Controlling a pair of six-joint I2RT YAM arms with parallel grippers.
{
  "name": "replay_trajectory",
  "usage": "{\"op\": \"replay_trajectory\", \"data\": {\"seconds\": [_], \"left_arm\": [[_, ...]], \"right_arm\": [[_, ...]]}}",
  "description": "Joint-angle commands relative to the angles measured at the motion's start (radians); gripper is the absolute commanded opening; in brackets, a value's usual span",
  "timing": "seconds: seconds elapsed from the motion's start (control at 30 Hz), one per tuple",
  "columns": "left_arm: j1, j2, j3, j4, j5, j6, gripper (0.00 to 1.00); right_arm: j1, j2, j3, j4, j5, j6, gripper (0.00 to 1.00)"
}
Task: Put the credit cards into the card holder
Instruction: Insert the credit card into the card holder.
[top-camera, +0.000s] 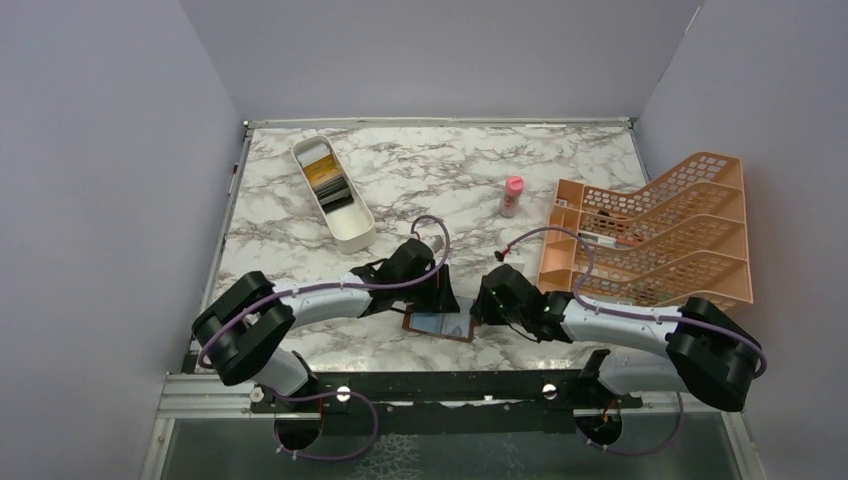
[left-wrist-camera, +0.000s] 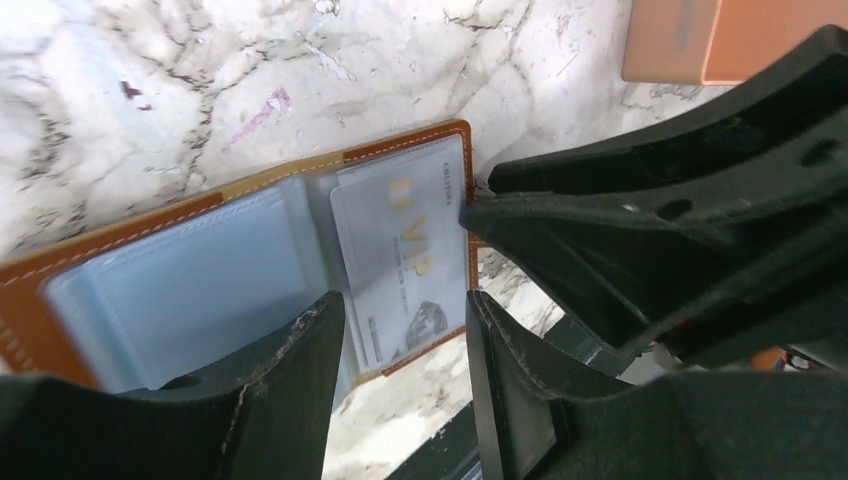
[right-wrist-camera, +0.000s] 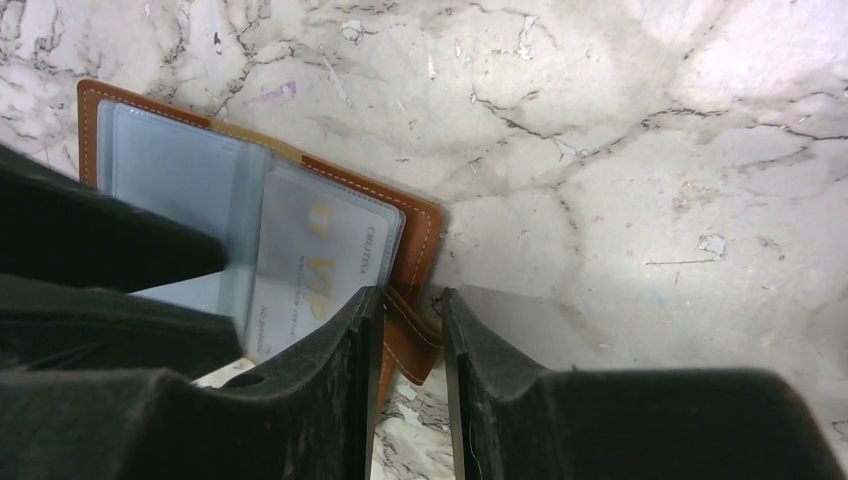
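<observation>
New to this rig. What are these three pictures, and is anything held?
Two robot arms are bolted at the near edge of a marble table. The wide picture looks down from above; the other two come from a camera on each wrist. On the table are a white tray holding cards, a pink bottle, an orange lattice rack and an open brown card holder. The right gripper pinches the holder's edge. The left gripper is open by a VIP card in its clear sleeve.
</observation>
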Motion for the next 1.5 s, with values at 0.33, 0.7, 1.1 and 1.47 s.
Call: {"op": "replay_trajectory", "data": {"seconds": [0.33,0.7,1.1,1.47], "left_arm": [[0.145,-0.290,-0.104,-0.234,-0.114,0.095,0.50],[0.215,-0.265,-0.212,-0.026,0.036,0.076,0.52],[0.217,-0.250,-0.265,0.214,0.211,0.002,0.25],[0.199,-0.297,-0.275,0.241,0.218,-0.051,0.36]], "right_arm": [[-0.030,0.028,0.045,-0.025,0.052,-0.100,0.33],[-0.032,0.035,0.068,-0.030,0.036,-0.111,0.33],[-0.032,-0.001,0.103,-0.102,0.022,-0.105,0.32],[-0.031,-0.150,0.141,-0.120,-0.160,-0.061,0.40]]}}
